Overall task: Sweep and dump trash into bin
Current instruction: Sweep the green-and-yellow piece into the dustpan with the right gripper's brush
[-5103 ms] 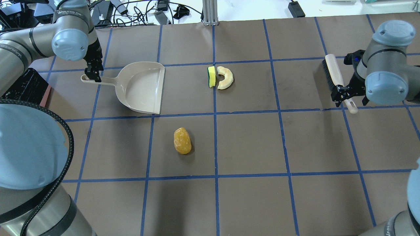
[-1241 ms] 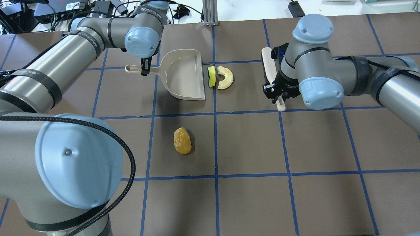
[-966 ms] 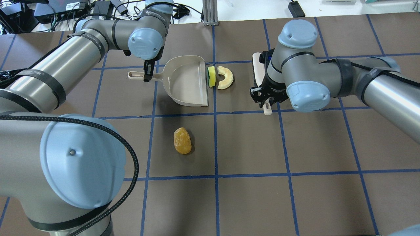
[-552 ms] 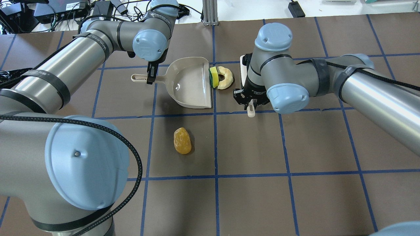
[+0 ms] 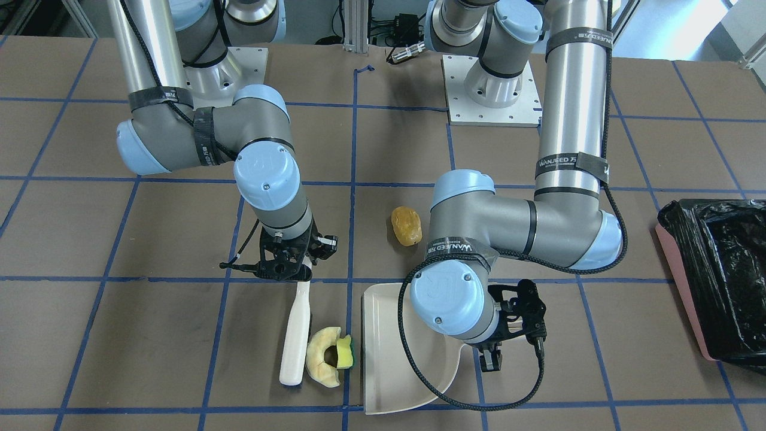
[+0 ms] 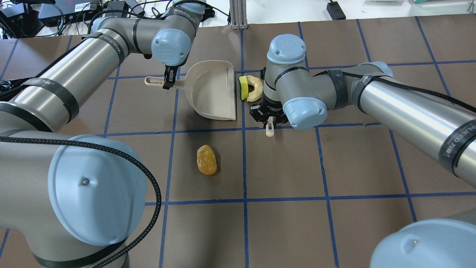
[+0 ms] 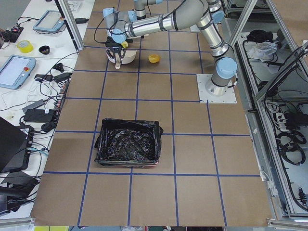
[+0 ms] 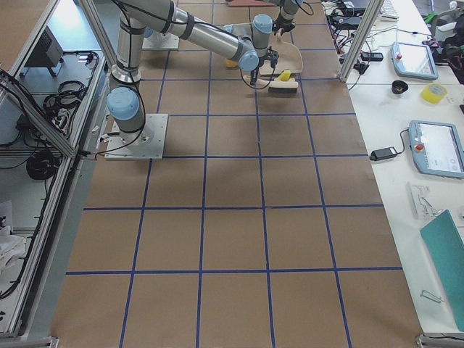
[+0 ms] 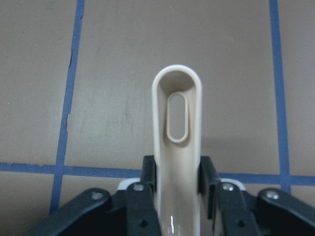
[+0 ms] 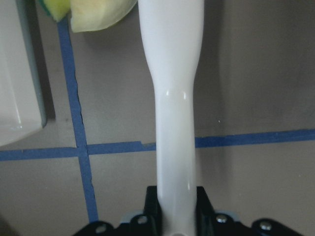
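My left gripper [image 6: 167, 80] is shut on the handle of the beige dustpan [image 6: 212, 91], as the left wrist view shows [image 9: 177, 174]. My right gripper [image 6: 268, 119] is shut on the white brush [image 5: 296, 335] handle [image 10: 177, 98]. The brush is right beside the cream crescent [image 5: 320, 359], which hugs the yellow-and-green sponge chunk [image 5: 344, 352] just outside the dustpan's [image 5: 389, 359] open lip. The yellow-orange lump [image 6: 206, 160] lies alone nearer the robot. The pink bin [image 5: 679, 281] with its black bag stands far off on the robot's left.
The table is brown with blue tape lines. The bin [image 7: 129, 149] stands about two squares from the dustpan along the table. The arm bases stand on plates at the robot's edge [image 5: 491, 96]. Cables and devices lie beyond the far edge.
The right arm has brought the brush leftward up to the crescent and the sponge by the dustpan's lip. The left arm earlier slid the dustpan right to meet them.
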Available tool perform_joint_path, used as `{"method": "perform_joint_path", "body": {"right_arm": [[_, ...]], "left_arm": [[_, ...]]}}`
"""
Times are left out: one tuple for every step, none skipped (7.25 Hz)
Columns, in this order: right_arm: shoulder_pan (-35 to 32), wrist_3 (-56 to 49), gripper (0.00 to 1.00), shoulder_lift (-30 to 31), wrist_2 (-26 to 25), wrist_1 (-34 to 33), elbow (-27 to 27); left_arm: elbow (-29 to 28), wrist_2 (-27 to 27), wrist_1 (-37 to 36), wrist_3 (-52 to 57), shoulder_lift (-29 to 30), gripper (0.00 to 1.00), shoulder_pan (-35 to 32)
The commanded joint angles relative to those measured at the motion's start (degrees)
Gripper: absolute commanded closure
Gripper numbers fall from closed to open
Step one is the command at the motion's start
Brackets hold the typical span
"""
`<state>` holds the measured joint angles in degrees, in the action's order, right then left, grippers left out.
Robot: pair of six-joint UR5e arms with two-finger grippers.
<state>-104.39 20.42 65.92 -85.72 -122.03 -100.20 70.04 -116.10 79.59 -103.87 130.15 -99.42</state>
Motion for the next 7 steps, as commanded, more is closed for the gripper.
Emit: {"method": "perform_joint_path", "body": {"right_arm": [[-5.01, 6.71, 1.00, -0.18, -0.06, -0.31, 0.27], [-5.73, 7.00, 1.00, -0.26, 0.03, -0.31, 0.44], [-6.00, 7.09, 1.00, -0.18, 0.12, -0.31, 0.53], [-6.17, 8.92, 1.00, -0.09, 0.82, -0.14, 0.53], [-6.78, 10.24, 1.00, 0.00, 2.30, -0.22, 0.53], [-8.79, 12.17, 1.00, -0.09, 2.40, -0.57, 1.32], [-10.20, 13.93, 1.00, -0.26, 2.49, 0.12, 3.67]], "left_arm": [[-0.26, -1.14, 0.04, -2.04, 0.97, 1.00, -0.25], [-0.34, -0.97, 0.04, -2.56, 1.50, 1.00, -0.42], [-0.43, -0.71, 0.04, -2.74, 1.68, 1.00, -0.60], [-0.87, -0.27, 0.04, -3.62, 2.03, 1.00, -1.21], [-2.00, 0.78, 0.04, -3.97, 2.47, 1.00, -1.83], [-2.80, 1.92, 0.04, -3.98, 2.65, 1.00, -2.88], [-3.15, 2.19, 0.04, -3.89, 2.56, 1.00, -3.58]]}}
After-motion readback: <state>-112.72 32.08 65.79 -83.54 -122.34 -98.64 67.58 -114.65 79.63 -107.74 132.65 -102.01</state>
